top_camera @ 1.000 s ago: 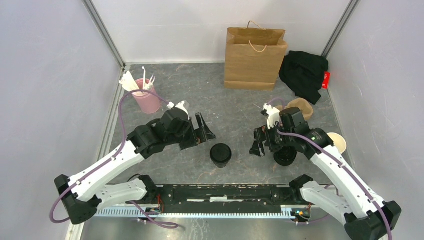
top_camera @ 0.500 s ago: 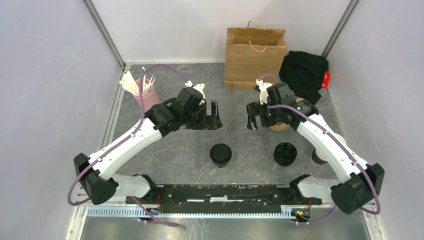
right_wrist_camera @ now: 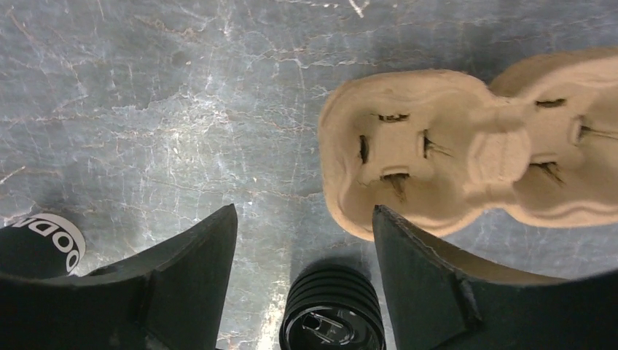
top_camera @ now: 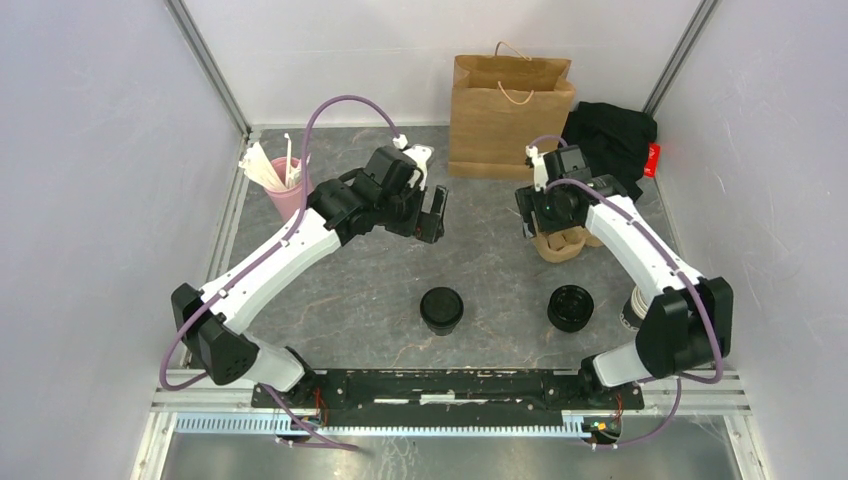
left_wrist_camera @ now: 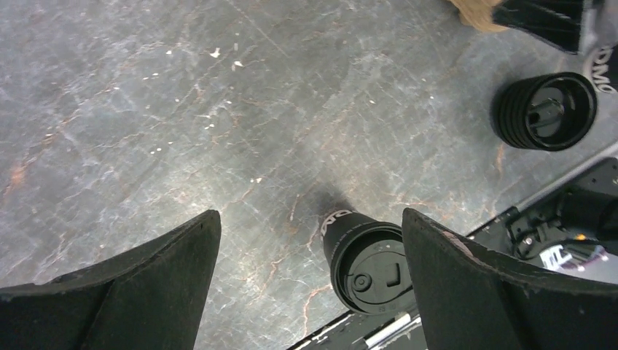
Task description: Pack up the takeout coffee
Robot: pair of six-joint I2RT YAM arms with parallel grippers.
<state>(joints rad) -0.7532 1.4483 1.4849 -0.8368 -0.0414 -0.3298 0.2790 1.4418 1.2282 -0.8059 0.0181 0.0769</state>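
The takeout coffee, a dark cup with a black dome lid, stands upright on the table's near middle. It also shows in the left wrist view and at the left edge of the right wrist view. My left gripper is open and empty, held high and farther back than the cup. My right gripper is open and empty above the left end of a tan pulp cup carrier, with the carrier just right of its fingers. A brown paper bag stands upright at the back.
A squat stack of black lids sits right of the coffee. A pink cup of white utensils stands at back left. A black cloth lies right of the bag. Lidless cups stand by the right arm.
Both arms have swung away from the near edge toward the bag. The right gripper has come over the pulp carrier. Both grippers stay open and empty; the coffee has not moved.
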